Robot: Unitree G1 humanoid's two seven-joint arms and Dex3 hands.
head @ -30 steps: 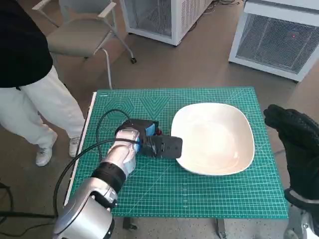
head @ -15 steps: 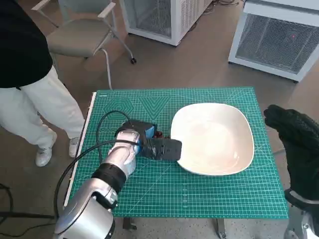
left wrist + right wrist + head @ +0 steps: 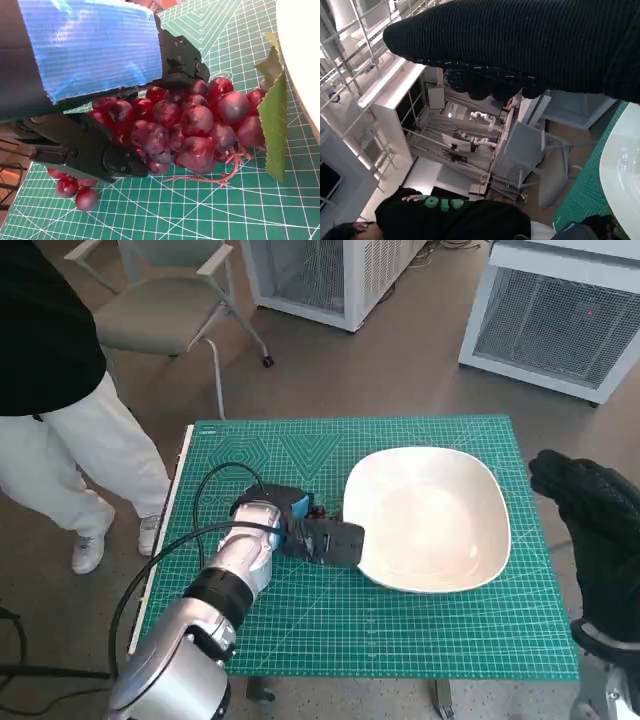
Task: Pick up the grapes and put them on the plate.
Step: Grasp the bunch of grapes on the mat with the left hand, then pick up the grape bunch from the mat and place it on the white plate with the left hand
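Gripping the grapes (image 3: 190,127) beside the plate (image 3: 425,518), the left hand (image 3: 318,536) has barely shifted.

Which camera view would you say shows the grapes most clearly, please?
The left wrist view: the red grapes fill it, with a green leaf and the left hand over them. The head view shows only a red sliver beside that hand. The right wrist view shows nothing I can identify as grapes.
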